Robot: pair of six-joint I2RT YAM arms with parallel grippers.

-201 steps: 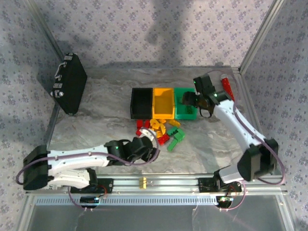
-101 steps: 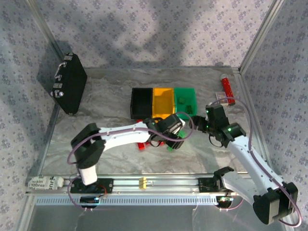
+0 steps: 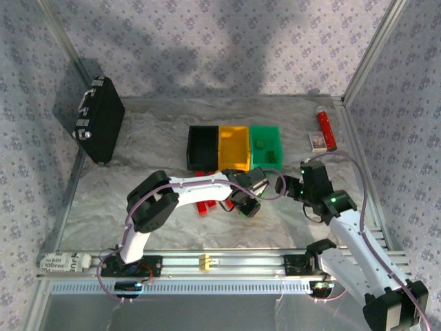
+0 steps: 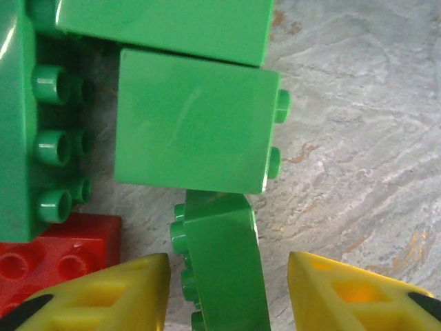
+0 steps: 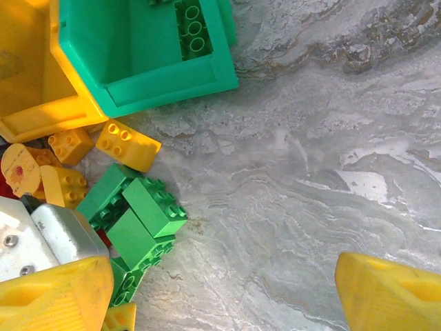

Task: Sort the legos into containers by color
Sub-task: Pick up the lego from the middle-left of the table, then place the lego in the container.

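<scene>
Left hand (image 4: 229, 283) nearer; three bins (image 3: 234, 146)

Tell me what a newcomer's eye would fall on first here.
A black bin, a yellow bin and a green bin stand in a row mid-table, with a bright pile of legos just in front. The left gripper is down in that pile, its yellow fingers either side of a green brick; the right gripper hangs open beside it.

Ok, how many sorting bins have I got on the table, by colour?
Black bin: 1
Yellow bin: 1
Green bin: 1
Total: 3
</scene>
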